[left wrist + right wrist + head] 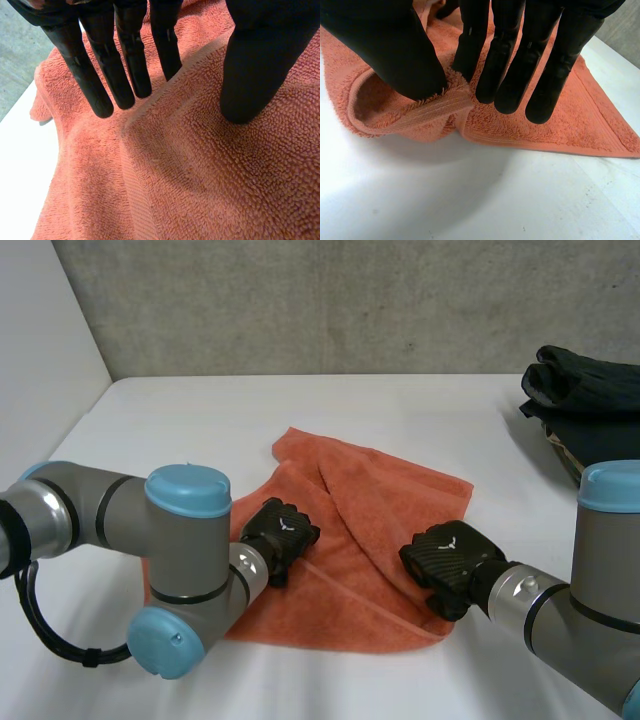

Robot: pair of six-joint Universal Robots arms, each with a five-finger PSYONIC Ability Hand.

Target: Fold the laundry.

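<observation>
Right hand [512, 50] pinches the hem of the orange towel [590, 120] between thumb and fingers; left hand [125, 65] rests straight, spread fingers mid-towel. Looks soft, limp: grasp corners.

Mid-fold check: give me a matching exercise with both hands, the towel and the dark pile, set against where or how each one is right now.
1. left hand
2. right hand
3. orange towel
4. black clothes

A. heaped at the far right of the table
B. thumb and finger pinching the orange towel's edge
C. straight fingers resting on the orange towel
D. lying rumpled in the middle of the table

Pairs: 1-C, 2-B, 3-D, 4-A.
</observation>
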